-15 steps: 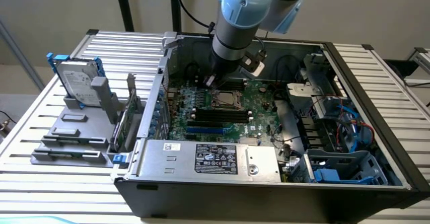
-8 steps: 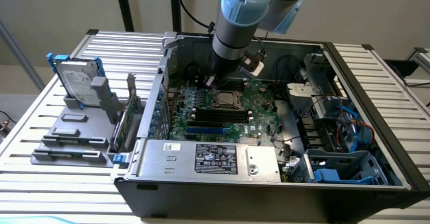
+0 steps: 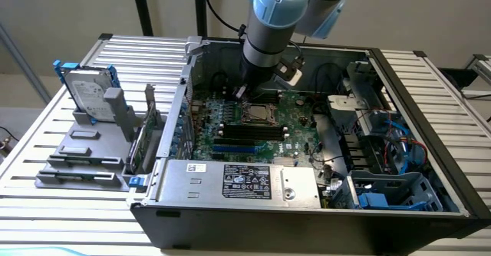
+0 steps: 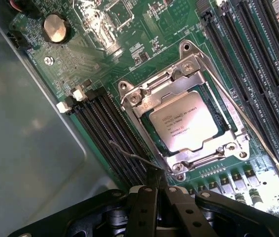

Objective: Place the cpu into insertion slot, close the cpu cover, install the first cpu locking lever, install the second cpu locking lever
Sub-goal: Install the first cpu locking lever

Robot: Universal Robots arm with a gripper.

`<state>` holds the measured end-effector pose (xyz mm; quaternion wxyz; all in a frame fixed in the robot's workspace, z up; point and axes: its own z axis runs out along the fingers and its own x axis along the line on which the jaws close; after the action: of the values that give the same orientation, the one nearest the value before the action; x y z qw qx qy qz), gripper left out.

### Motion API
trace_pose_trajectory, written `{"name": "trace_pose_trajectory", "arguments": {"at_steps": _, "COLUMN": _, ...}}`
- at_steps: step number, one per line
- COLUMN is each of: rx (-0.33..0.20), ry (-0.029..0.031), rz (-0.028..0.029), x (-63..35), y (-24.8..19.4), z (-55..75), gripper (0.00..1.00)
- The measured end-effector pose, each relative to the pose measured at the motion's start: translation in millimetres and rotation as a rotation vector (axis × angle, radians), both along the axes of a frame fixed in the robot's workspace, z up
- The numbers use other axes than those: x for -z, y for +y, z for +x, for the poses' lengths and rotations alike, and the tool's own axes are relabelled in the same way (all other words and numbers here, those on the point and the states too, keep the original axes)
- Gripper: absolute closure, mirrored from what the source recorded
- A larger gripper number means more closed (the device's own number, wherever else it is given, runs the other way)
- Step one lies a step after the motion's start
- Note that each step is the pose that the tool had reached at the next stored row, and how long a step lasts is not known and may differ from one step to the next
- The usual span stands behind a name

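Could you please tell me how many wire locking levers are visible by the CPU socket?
2. One lever runs along the cpu cover side facing the long black slots; the other lever juts from the corner nearest the gripper. No more seem hidden.

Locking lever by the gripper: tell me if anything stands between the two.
Nothing visible does. The shut gripper sits right at the thin wire lever, beside the closed cover over the chip.
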<state>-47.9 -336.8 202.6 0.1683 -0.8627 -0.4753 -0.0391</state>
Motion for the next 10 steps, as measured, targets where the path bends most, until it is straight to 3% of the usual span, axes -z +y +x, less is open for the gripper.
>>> {"name": "trace_pose_trajectory", "arguments": {"at_steps": 10, "rx": 0.000, "ry": 0.0000, "rz": -0.0003, "x": 0.7, "y": 0.2, "z": 8.1, "gripper": 0.89}}
